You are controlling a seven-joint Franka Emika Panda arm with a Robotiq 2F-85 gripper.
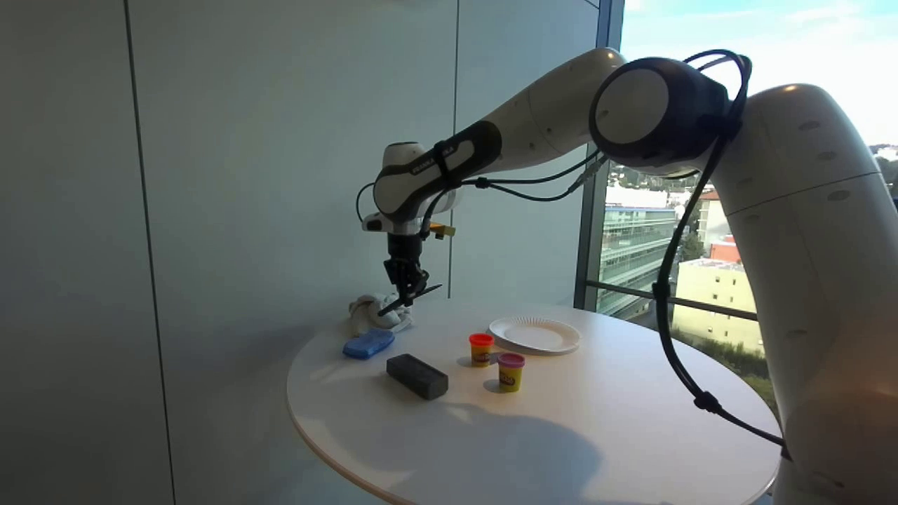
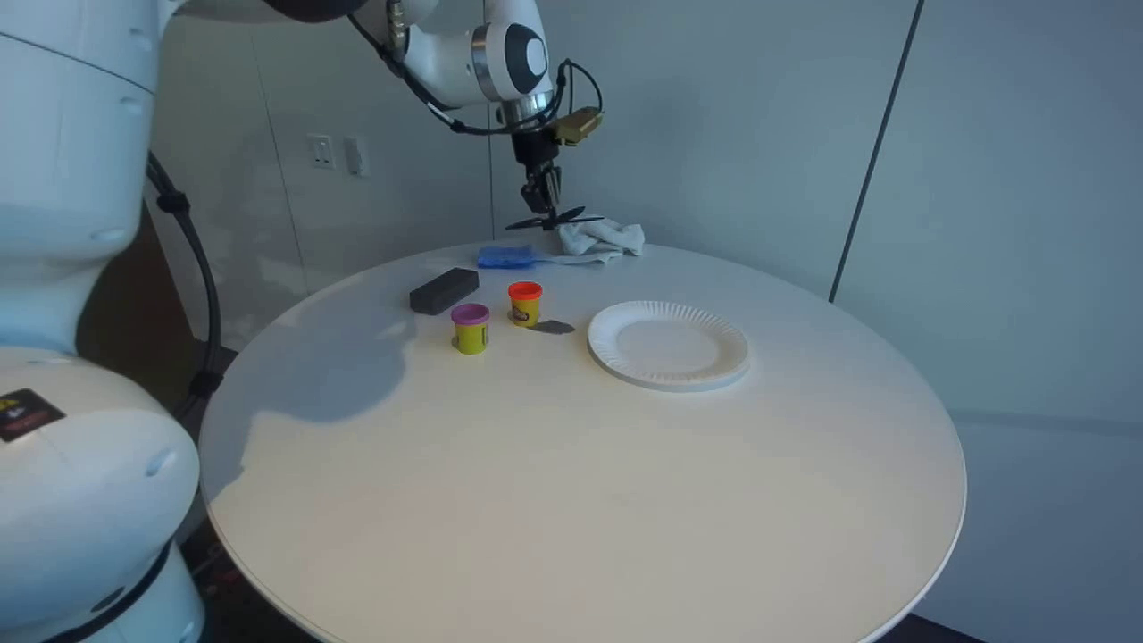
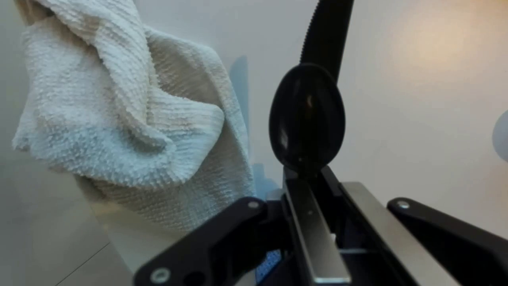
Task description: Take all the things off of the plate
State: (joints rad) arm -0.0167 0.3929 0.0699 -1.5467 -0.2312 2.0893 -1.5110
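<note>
The white paper plate (image 1: 535, 334) lies on the round table; it also shows in an exterior view (image 2: 668, 346) with nothing visible on it. My gripper (image 1: 409, 294) is shut on black plastic utensils (image 2: 580, 221), well away from the plate. In the wrist view, a black spoon (image 3: 307, 119) and a serrated black knife (image 3: 329, 35) extend from between the fingertips (image 3: 307, 178). Their handles are hidden by the fingers. The gripper holds them above the table beside a crumpled white towel (image 3: 131, 119).
A blue sponge (image 1: 369, 344) lies by the towel, partly behind the gripper in the wrist view (image 3: 269, 262). A dark block (image 1: 417, 376), a red-lidded tub (image 1: 480, 350) and a purple-lidded tub (image 1: 511, 372) stand between sponge and plate. A wall stands close behind the table.
</note>
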